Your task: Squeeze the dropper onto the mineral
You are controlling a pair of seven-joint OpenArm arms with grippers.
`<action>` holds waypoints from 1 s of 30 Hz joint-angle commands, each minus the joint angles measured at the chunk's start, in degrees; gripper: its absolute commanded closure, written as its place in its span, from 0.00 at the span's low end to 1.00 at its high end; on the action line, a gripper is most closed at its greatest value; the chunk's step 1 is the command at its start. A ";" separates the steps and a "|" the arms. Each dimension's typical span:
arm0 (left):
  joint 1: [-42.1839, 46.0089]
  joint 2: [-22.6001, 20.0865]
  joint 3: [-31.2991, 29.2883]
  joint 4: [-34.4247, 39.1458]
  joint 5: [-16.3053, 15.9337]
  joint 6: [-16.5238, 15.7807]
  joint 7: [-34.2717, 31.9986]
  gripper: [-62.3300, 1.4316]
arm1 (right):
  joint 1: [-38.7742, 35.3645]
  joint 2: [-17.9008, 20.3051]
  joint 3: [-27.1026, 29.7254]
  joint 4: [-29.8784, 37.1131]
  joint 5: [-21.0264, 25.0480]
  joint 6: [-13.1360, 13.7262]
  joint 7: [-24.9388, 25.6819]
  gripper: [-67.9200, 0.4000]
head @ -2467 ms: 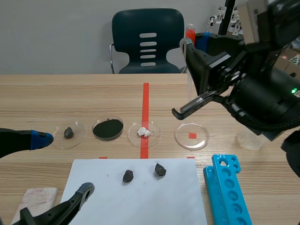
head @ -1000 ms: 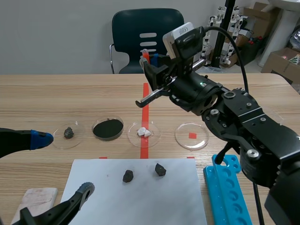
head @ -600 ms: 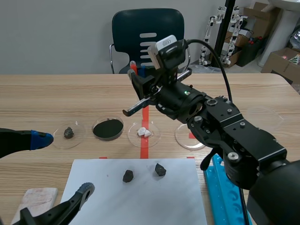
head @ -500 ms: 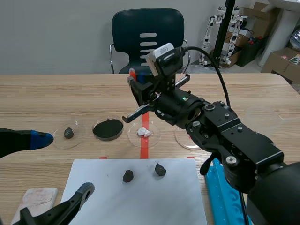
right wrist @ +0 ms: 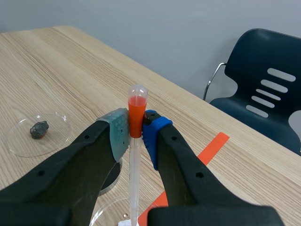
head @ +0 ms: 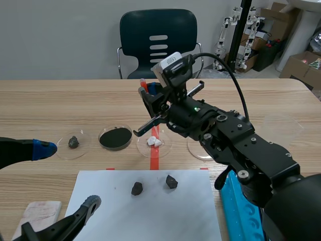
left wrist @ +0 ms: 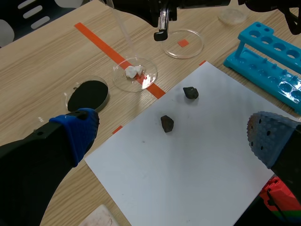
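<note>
1. The right end effector (right wrist: pixel 135 134) is clenched on the dropper (right wrist: pixel 135 113). Its pads pinch the red-filled bulb, and the clear tube hangs upright below.
2. The tube's tip is over the dish (head: pixel 166 145) holding the white mineral (head: pixel 154 142), on the red tape line. Contact cannot be told.
3. From that dish, the powder dish (head: pixel 116 138) is just beside at 9 o'clock. A second dish (head: pixel 205 145) is at 3 o'clock, partly behind the arm.
4. The paper (head: pixel 110 211) lies at 6 o'clock, its far edge near the dishes. Dark stones (head: pixel 137 189) lie near that edge.
5. The left end effector (left wrist: pixel 174 141) is released, its fingers spread wide at 7 o'clock, well apart from the mineral.
6. The rack (head: pixel 241 211) lies just beside the paper's 3 o'clock edge.
7. At 12 o'clock, a wide strip of desk (head: pixel 60 100) runs to the far edge.
</note>
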 commanded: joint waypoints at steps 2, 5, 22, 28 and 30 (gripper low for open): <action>0.02 0.28 -0.15 0.39 -0.59 0.09 -0.94 0.00 | 1.46 -0.59 0.22 0.94 0.02 0.00 1.01 0.88; 0.02 0.28 -0.15 0.39 -0.59 0.09 -0.94 0.00 | 1.49 -0.61 0.22 0.94 0.02 0.02 1.25 0.88; 0.02 0.28 -0.15 0.39 -0.59 0.09 -0.94 0.00 | 2.60 -0.59 0.22 -0.22 -0.44 0.02 1.81 0.88; 0.02 0.28 -0.15 0.39 -0.59 0.09 -0.94 0.00 | 2.80 -0.61 0.22 -0.26 -0.44 0.02 2.05 0.88; 0.02 0.28 -0.15 0.39 -0.59 0.09 -0.94 0.00 | 3.23 -0.61 0.22 -0.57 -0.42 0.02 2.08 0.88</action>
